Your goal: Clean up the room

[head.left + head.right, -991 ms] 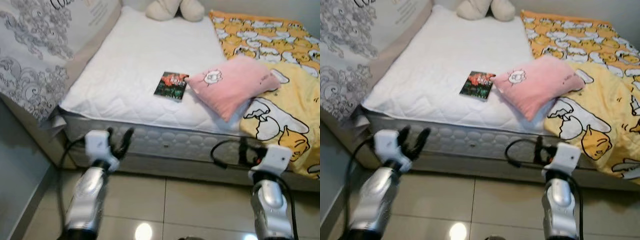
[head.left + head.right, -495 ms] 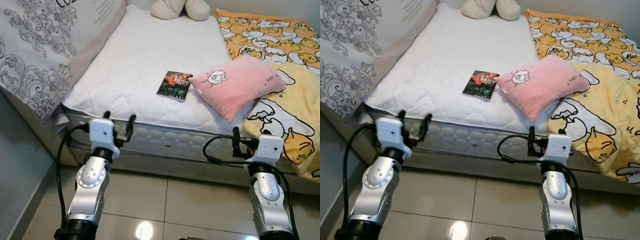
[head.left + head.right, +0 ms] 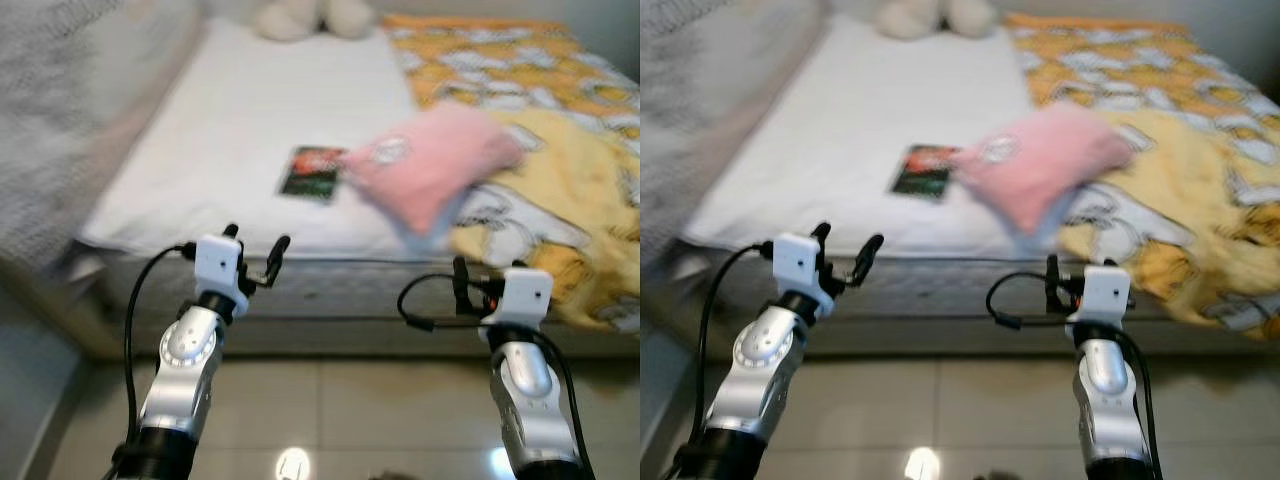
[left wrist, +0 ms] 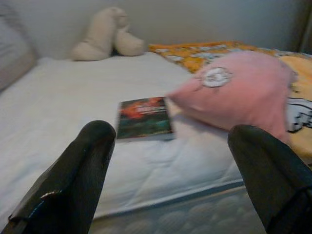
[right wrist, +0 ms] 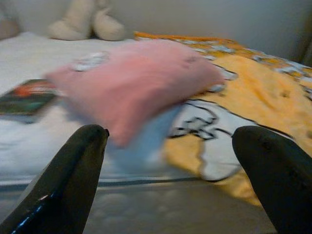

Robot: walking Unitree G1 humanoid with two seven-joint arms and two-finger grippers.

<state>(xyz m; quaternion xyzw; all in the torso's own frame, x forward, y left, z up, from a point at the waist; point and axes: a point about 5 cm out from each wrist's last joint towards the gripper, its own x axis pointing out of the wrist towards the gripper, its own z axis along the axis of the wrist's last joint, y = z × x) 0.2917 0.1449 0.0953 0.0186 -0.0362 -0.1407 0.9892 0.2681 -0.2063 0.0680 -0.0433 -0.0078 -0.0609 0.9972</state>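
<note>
Pink pillow (image 3: 425,165) beside book (image 3: 312,171)

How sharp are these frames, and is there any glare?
Both eye views are motion-blurred across the bed, pink pillow and book; a ceiling-light glare spot sits on the floor tiles. Left wrist view is mildly soft; right wrist view smears the pillow.

The two eye views look forward and down from the robot's head at the near edge of the bed (image 3: 330,300), both arms in the foreground, the picture blurred. Each wrist view looks low along its own black fingers (image 4: 73,180) across the mattress toward the far wall. Both wrist views share the book (image 4: 143,118), the pink pillow (image 5: 136,83) and the plush toy (image 4: 105,39).
</note>
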